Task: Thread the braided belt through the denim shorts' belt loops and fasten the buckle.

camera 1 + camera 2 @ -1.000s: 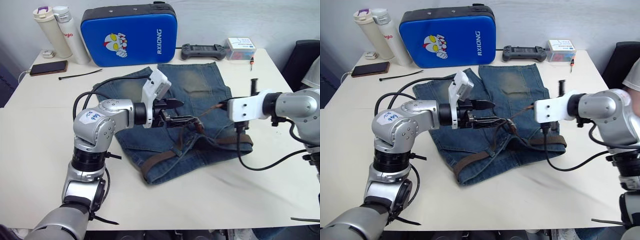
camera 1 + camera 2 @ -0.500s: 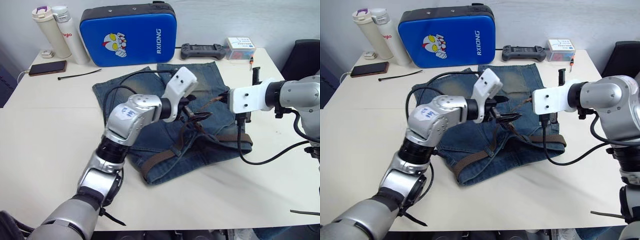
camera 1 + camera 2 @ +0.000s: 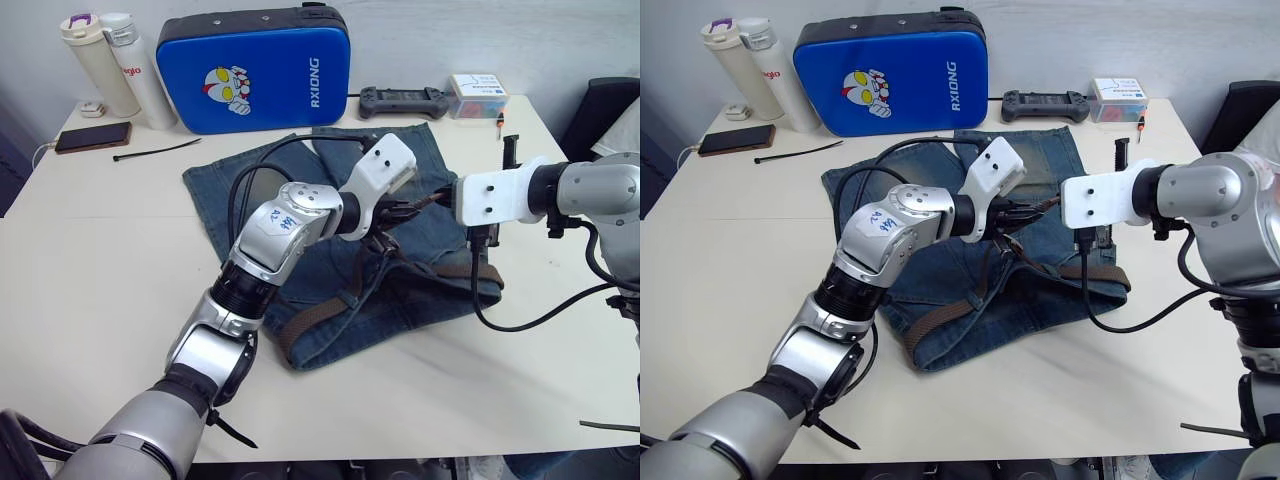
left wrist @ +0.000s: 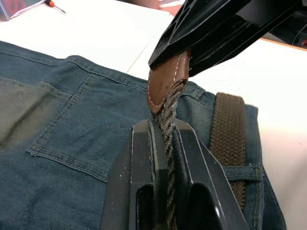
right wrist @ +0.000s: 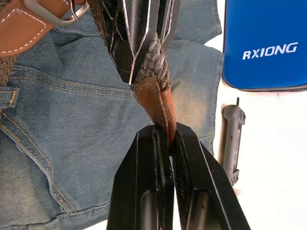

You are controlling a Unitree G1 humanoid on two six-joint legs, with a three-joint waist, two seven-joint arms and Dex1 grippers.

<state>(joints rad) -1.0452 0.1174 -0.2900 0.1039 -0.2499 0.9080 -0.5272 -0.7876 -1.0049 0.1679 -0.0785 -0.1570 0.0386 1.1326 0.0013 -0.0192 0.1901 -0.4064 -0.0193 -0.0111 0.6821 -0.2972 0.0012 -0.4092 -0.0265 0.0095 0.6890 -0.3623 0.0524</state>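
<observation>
Hands meet over the shorts, both clenched on the same strap end. Left hand (image 4: 163, 139) grips the woven part of the long dark-brown braided belt (image 4: 168, 108) just behind its tan leather tip. Right hand (image 5: 165, 136) pinches that tan leather tip itself, fingers closed tight on it. In the head views the two hands sit nearly tip to tip, left hand (image 3: 395, 212) just beside the right hand (image 3: 448, 203), with the short lifted stretch of belt between them, held above the fabric.

Below both hands lie the blue denim shorts (image 3: 300, 270) with faded yellowish patches, spread flat on the white worktop (image 3: 90, 290). Rest of the belt trails down from the left hand across the shorts, then runs along the waistband at the edge nearer the robot, passing under a narrow blue denim belt loop (image 4: 237, 171). Small silver rectangular buckle (image 5: 53, 17) on its tan leather end shows in the right wrist view, just beyond the left hand, resting on denim.

Farther out, beyond the shorts: blue padded case (image 3: 258, 68) standing upright, dark game controller (image 3: 405, 100) and small box (image 3: 478, 95) past the right hand, two tall white bottles (image 3: 115, 62), dark phone (image 3: 82, 137) and thin black cable tie (image 3: 155, 152) past the left arm.
</observation>
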